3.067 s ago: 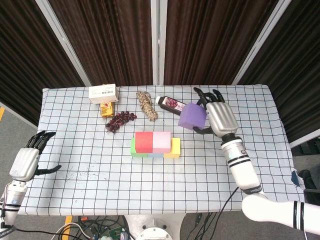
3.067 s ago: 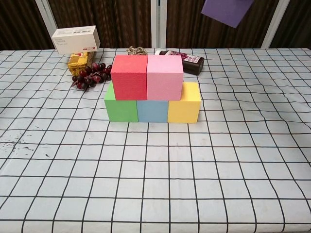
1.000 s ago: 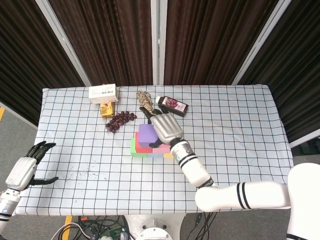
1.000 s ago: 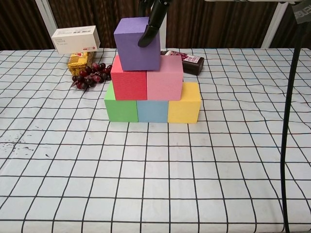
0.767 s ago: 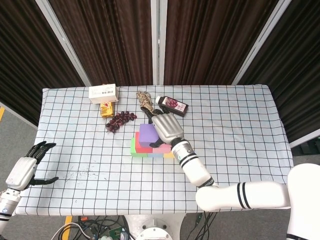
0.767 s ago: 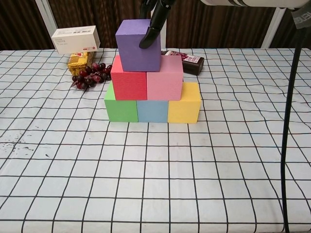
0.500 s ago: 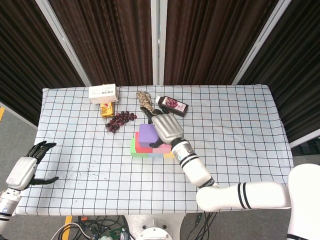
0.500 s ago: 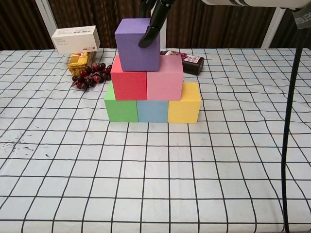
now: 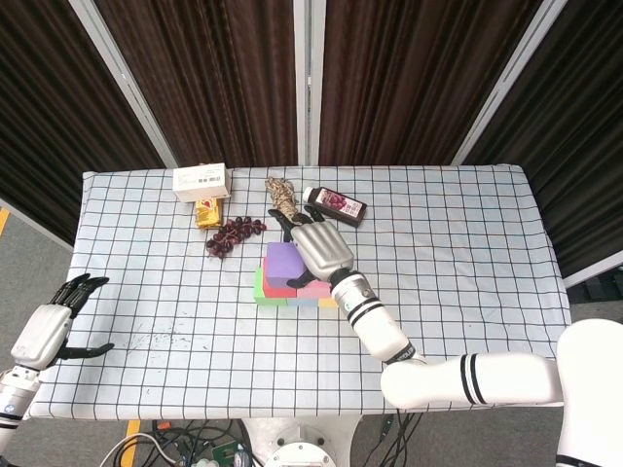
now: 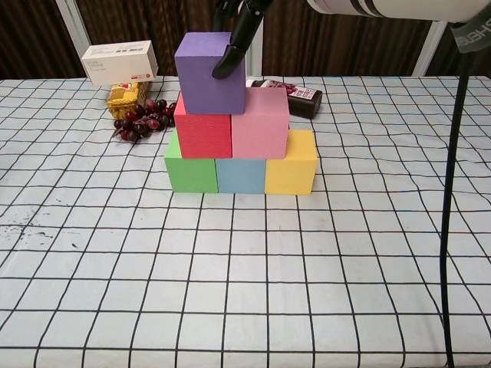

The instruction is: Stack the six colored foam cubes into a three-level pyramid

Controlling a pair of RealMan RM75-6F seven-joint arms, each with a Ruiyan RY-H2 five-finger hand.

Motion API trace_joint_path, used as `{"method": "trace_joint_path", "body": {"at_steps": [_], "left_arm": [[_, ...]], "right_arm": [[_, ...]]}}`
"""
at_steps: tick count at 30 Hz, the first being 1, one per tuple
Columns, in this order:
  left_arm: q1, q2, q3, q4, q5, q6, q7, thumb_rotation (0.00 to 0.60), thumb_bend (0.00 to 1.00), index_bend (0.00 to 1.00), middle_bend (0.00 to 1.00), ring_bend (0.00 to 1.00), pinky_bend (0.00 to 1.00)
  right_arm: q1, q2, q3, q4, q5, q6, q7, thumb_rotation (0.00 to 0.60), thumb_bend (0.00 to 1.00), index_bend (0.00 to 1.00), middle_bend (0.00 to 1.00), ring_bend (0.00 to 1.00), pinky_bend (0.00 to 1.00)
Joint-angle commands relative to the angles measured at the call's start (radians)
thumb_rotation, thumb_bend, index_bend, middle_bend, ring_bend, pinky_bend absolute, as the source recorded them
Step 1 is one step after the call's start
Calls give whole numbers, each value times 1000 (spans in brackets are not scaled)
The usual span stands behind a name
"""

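Head view, right hand: the right hand lay over the stack, grasping the purple cube, which showed just to the left of its fingers.
Head view, cube's place: the purple cube sat above the red side of the stack, off toward the green cube, not over the middle.
Head view, left hand: the left hand hung past the tabletop edge, well apart from the stack, fingers spread and holding nothing.
Chest view, grip: a fingertip pressed the purple cube's front face; the rest of the right hand was cut off at the top edge.
Chest view, offset: the purple cube rested mostly on the red cube, barely reaching the pink cube; the seam between those two lay under its right part.
Judgement: the right hand, already on the cube, would need to shift it rightward to centre it over that seam before letting go.
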Motion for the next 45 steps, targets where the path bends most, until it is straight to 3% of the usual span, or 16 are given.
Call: {"method": "trace_joint_path", "body": {"at_steps": [1,25,28,38,45], "left_arm": [[0,0,1,0,1,-1,0,600,0,112,103,23,97],[-7,-2,2,-4,4,-8,8,600,0,112,103,23,97],[-9,-1,2,-5,6,-8,9,600,0,112,102,24,97],[-9,-16,-6,6,-6,-9,6,600,0,112,102,24,97],[-37,-52,-54,16,-50,-29,12,600,0,112,101,24,97]], "right_arm": [[-4,4,0,1,-11,-3,5,600,44,0,425,154,0],[-22,-1,-14,29,-39,-37,39,600,45,0,413,153,0],[-25,3,-15,28,-42,-48,46,600,39,0,374,147,0],[-35,18,-17,20,-49,-61,66,600,0,0,97,4,0],[-79,61,-2,-37,-102,-42,123,600,0,0,30,0,0]]}}
